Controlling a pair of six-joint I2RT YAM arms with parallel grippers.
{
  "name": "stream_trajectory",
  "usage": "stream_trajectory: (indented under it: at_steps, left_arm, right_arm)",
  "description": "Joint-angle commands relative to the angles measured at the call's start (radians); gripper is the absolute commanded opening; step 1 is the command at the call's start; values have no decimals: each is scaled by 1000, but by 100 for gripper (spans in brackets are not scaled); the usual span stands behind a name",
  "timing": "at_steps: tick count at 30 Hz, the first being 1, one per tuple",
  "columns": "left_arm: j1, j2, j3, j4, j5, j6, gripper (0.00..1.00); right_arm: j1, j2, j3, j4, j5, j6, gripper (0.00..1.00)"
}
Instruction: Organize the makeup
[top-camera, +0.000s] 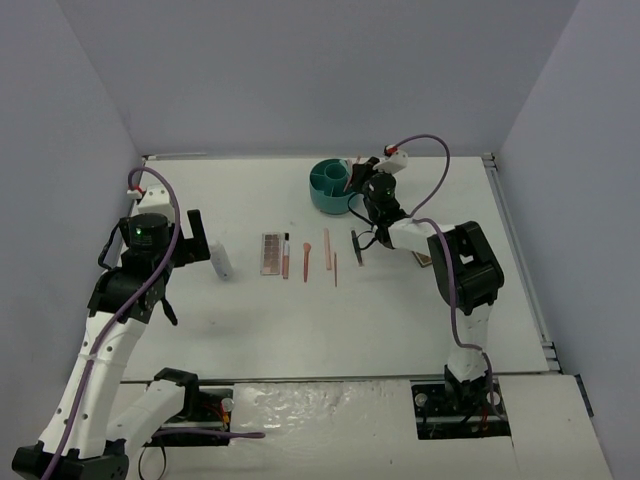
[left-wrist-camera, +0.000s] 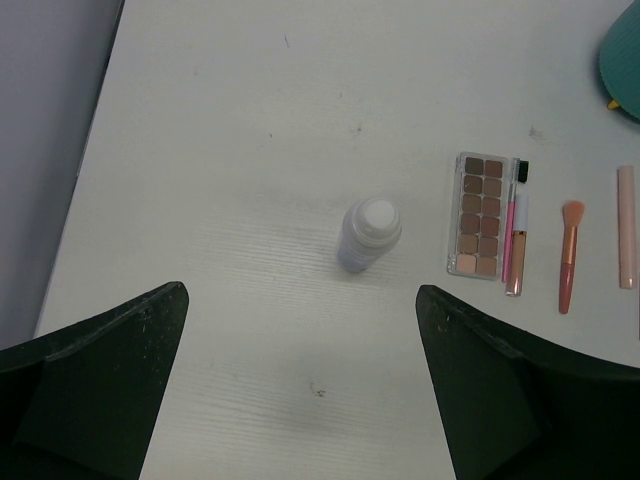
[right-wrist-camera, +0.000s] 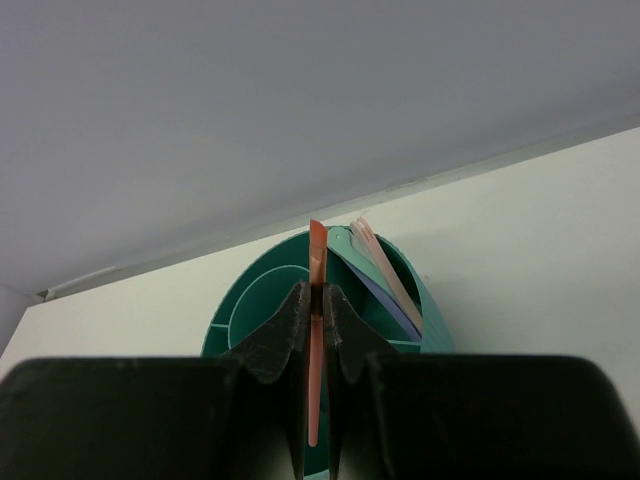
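Above the teal cup (right-wrist-camera: 250, 300) your right claw (right-wrist-camera: 313, 295) pinches an orange stick (right-wrist-camera: 316, 250); your left claw (left-wrist-camera: 300, 295), spread, faces the white bottle (left-wrist-camera: 368, 235), palette (left-wrist-camera: 478, 215) and loose sticks (left-wrist-camera: 568, 255), not yet sorted.

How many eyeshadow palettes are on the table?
1 for sure: the eyeshadow palette lies mid-table, right of the white bottle. A brownish flat thing peeks from behind the right arm; it may be a second, mostly hidden.

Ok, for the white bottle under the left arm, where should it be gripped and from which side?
Probably across its round body just below the cap, coming down from above. The white bottle seems to stand upright, apart from the eyeshadow palette, and the open left gripper hangs over it, wide enough to span it.
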Motion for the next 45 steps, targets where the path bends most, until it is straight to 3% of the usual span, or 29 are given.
stream_trajectory:
  at_steps: [1,13,24,30,34,40,45]
  left_arm:
    - [10,-10,20,51,-7,-8,97]
    - [10,-14,19,51,-6,-8,97]
    - [10,-17,19,51,-6,-8,97]
    - [10,-18,18,51,-6,-8,97]
    - [10,-21,17,52,-6,-8,97]
    - [13,-22,19,51,-4,-8,97]
    - [16,-20,19,50,-3,-9,97]
  right_arm:
    - [10,0,58,148,34,9,0]
    - [21,37,65,177,47,27,1]
    - [26,19,36,170,52,32,33]
    - [29,-49,2,119,60,8,37]
    - [36,-140,11,-121,84,-42,39]
    - [71,-256,106,-656,72,-131,42]
    - [100,-290,91,-913,-13,-141,45]
